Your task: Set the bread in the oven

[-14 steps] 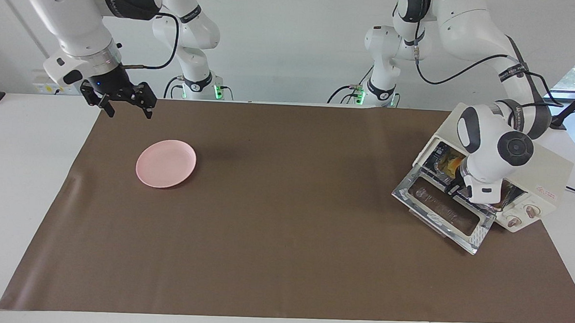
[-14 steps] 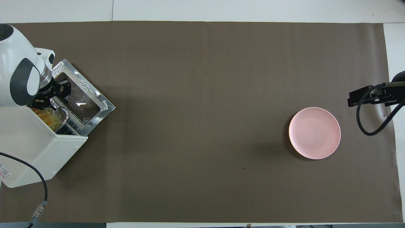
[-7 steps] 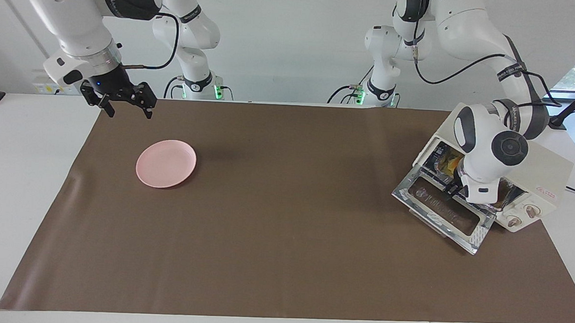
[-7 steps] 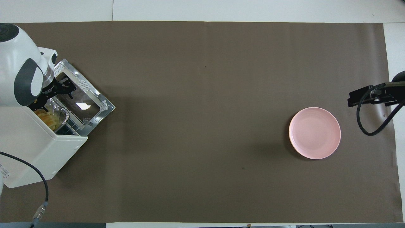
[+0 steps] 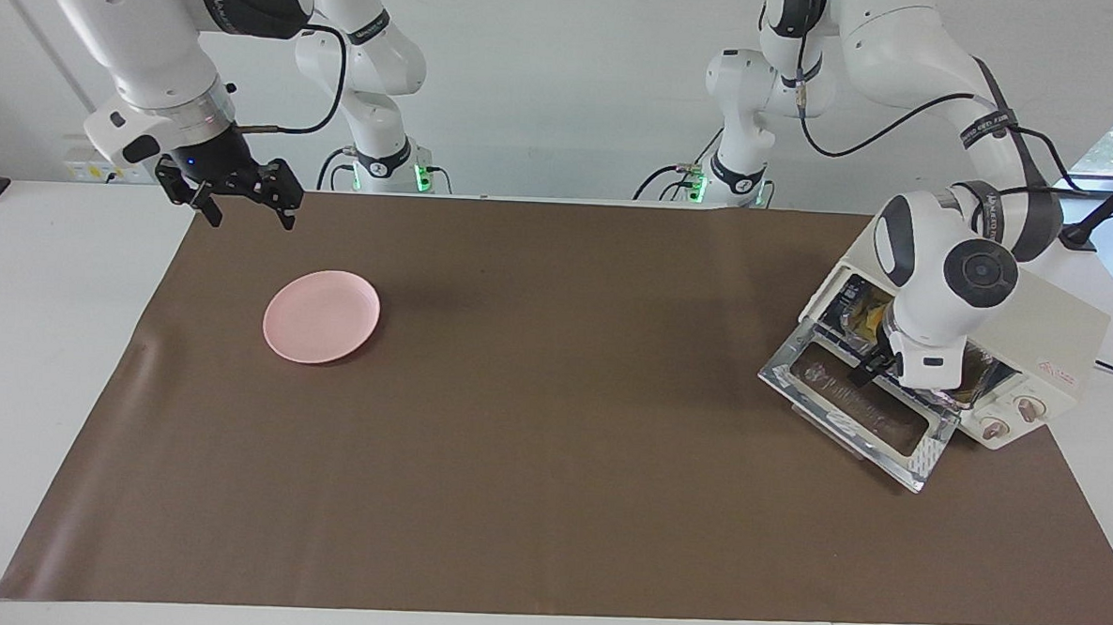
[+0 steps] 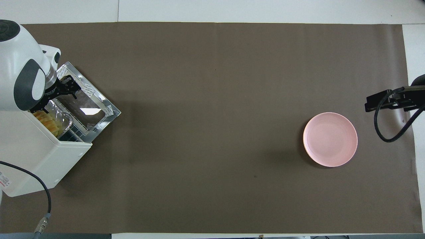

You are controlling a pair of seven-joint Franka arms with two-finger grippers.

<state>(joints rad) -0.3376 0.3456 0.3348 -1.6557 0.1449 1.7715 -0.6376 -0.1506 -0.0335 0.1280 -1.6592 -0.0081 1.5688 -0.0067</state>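
A: Since prev. frames: left claw has backed out of oven mouth, now over the dropped door. Was deeper by the rack a sec ago. All else unchanged.

B: Item 1, bread?

A: Bread: inside oven, lying in foil tray on wire rack, just within the opening. Golden, ridged. Not touched by any claw.

B: Item 2, oven?

A: Cream box at left arm's end of surface. Door folded down flat, glass up. Two knobs on front panel.

B: Task status?

A: Judged: placement done, bread is in. Left to do, prob.: clear the arm, maybe shut door, though task line doesn't ask for that.

B: Left arm pose?

A: Comes over oven top, wrist bent down in front of the opening, claw pointing toward the door. Fingers look apart, wide gap, holding nothing.

B: Right arm?

A: Waiting. Right claw up in the air over the mat's edge at right arm's end, fingers spread wide, empty.

B: Other stock?

A: Pink plate, bare, at right arm's end, well apart from oven. Brown mat covers most of surface.
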